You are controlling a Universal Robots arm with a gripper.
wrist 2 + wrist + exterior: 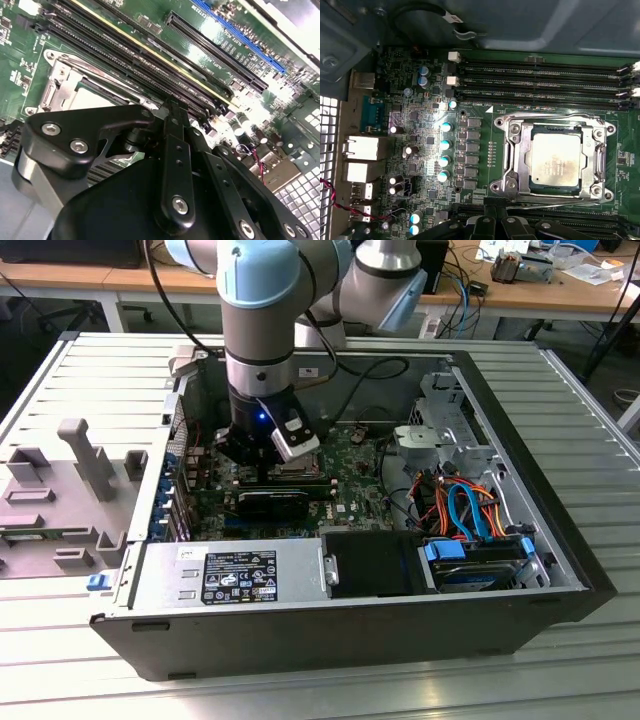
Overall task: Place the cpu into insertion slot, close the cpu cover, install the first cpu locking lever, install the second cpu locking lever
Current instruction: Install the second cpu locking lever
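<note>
My tool (495, 222) hovers just beside the socket's (552, 157) edge; the chip (555, 159) sits seated under the cover (517, 150). I cannot tell its grip.

Silver-grey cpu (555, 161), silver cpu cover (516, 150), green motherboard (480, 165).

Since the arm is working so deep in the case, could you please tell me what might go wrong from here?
1. The gripper hangs close to the thin locking lever wire at the cpu cover; a slip could bend it.
2. The memory slots lie right beside the tool; a sideways move could scrape them.
3. The cpu sits exposed in the cover's window, so stray contact could mark it.
</note>
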